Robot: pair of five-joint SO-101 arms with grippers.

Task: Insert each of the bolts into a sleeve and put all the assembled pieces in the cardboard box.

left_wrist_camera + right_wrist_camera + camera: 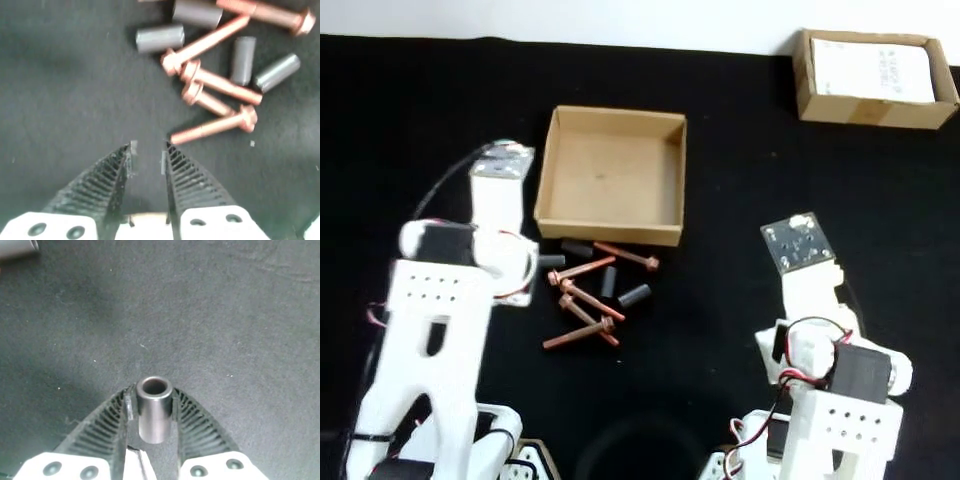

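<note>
- The right gripper [152, 395] is clamped on 1 sleeve [154, 415], bore facing outward.
- The left gripper [148, 150], jaws apart and empty, has the nearest bolt [212, 128] just ahead, lying crosswise.

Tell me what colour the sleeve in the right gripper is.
Dark grey, with a dull sheen. The sleeve shows best in the right wrist view.
</note>
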